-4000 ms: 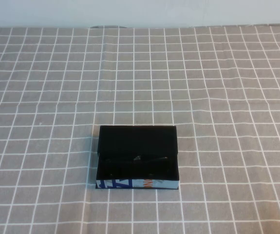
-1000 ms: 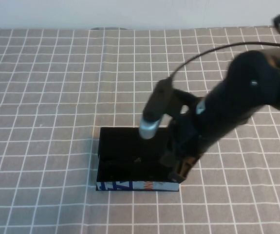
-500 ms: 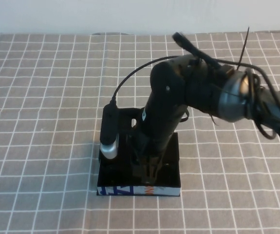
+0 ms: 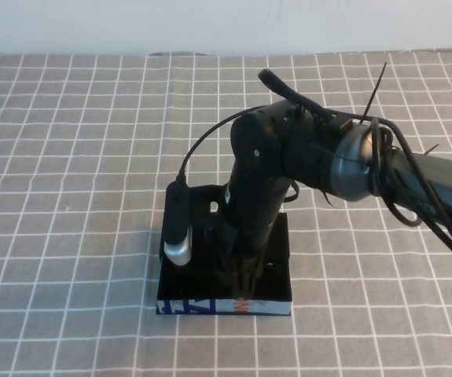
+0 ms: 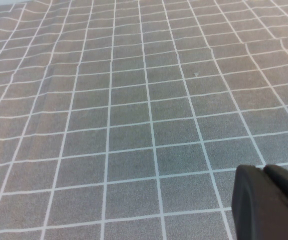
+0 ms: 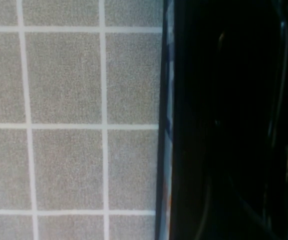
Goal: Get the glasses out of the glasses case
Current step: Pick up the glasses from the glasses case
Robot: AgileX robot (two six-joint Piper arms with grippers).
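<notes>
The glasses case [image 4: 226, 305] lies open on the checked cloth at the centre front, its blue, white and orange printed edge toward me. My right gripper [image 4: 241, 276] reaches down into the case from the right, over the middle of its tray. In the high view the arm hides the glasses. The right wrist view shows the case's printed edge [image 6: 168, 100] and a dark interior with faint curved outlines that may be the glasses [image 6: 219, 80]. My left gripper [image 5: 265, 170] is out of the high view and hangs shut and empty over bare cloth.
A grey cloth with a white grid [image 4: 68, 157] covers the whole table up to the pale back wall. The right arm's cable [image 4: 202, 149] loops above the case. A silver-tipped camera module [image 4: 177, 236] hangs at the case's left side.
The right arm came in from the right, swung over the open case and lowered its gripper into it. In the last half second it has settled slightly lower. The case has not moved.
</notes>
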